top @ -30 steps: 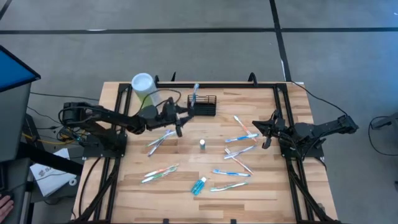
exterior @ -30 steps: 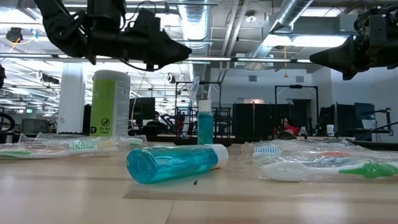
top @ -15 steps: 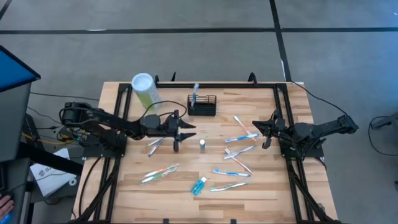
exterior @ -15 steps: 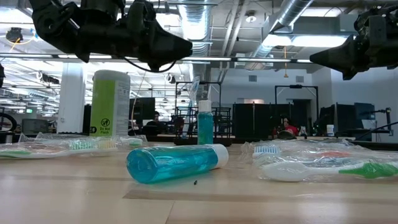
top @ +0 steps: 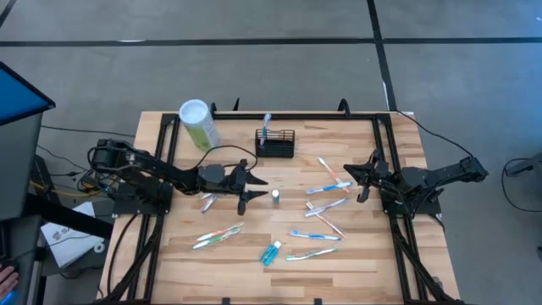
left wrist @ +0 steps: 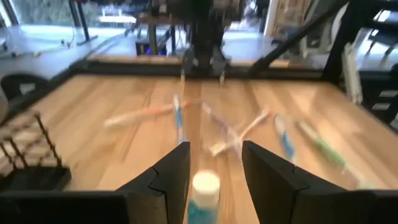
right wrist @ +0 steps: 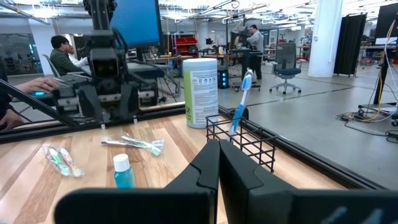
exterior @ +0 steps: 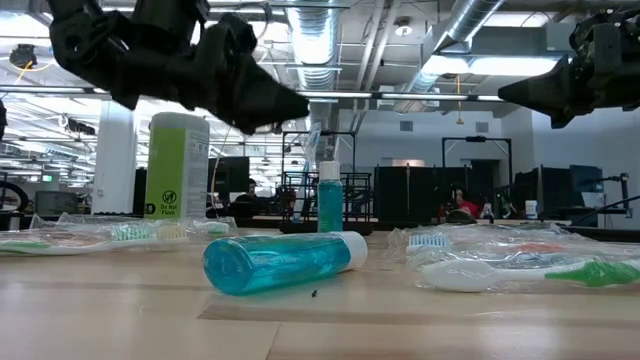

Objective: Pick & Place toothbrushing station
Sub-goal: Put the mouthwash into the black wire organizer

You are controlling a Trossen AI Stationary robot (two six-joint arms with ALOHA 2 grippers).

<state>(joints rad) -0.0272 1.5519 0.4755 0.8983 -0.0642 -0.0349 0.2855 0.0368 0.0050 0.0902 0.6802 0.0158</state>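
I have the toothbrushing station (top: 276,143) at the far edge of the table (top: 254,254), near the middle, a black wire-mesh basket with an open top. One blue-and-white toothbrush (top: 265,125) stands in it, leaning at its left end; the right wrist view shows the same brush (right wrist: 241,99) rising out of the mesh (right wrist: 244,144). I can see nothing else in the basket from above.

To the left of the basket, at the far left corner, stands the pale-green cylinder (top: 197,123) with its white lid on, so its contents are hidden from me. It is apart from the basket.

My left gripper (top: 254,189) hangs over the middle of the table, well in front of the basket and not touching it. Its fingers (left wrist: 168,180) are spread, holding nothing, and a small upright teal bottle (top: 275,196) with a white cap sits just beyond the tips; in the left wrist view the cap (left wrist: 204,184) shows in the gap between them.

My right gripper (top: 360,180) waits above the right side of the table, its fingers (right wrist: 202,168) pressed together on nothing.

A larger teal bottle (top: 271,252) lies on its side near the front edge. Wrapped toothbrushes (top: 329,185) are scattered loose across the boards, outside any container.
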